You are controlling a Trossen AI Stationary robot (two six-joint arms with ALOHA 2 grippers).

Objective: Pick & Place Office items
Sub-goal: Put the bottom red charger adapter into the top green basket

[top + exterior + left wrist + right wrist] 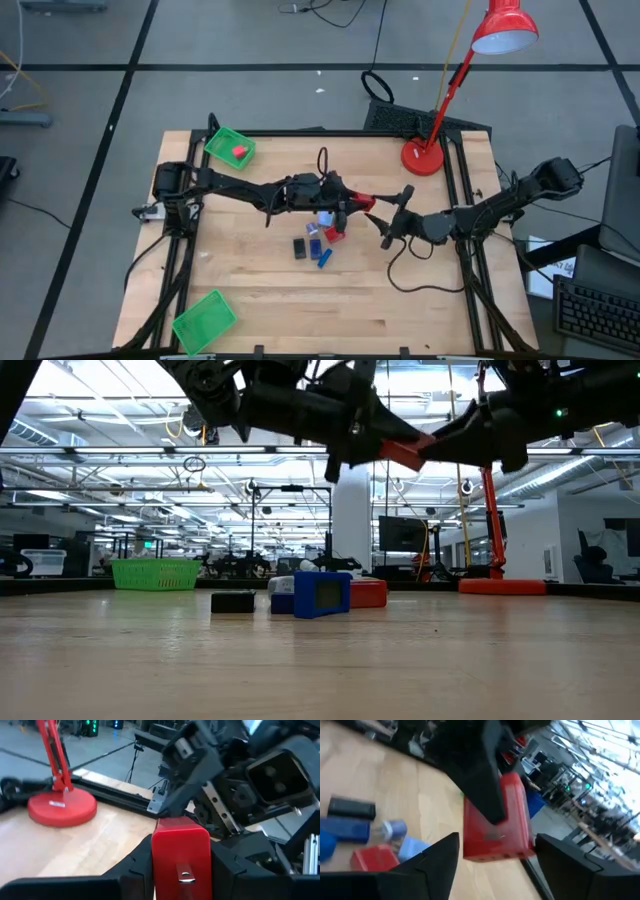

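A red block hangs in the air above the table's middle, between my two grippers. My left gripper reaches in from the table's left and is shut on it. My right gripper comes from the right and is open, with a finger on either side of the block's other end. Below on the table lies a small heap of office items: a black rectangle, a blue piece, another red block and a blue stick. My left gripper pinches the red block by its two opposite sides between its two fingers. The fingers lie about level and come from the table's left. The block sticks out past the fingertips, lifted clear of the table. Whether my right gripper touches the block, I cannot tell.
A green tray holding a red piece stands at the far left corner, and another green tray at the near left. The red desk lamp's base stands at the far right, close behind the grippers.
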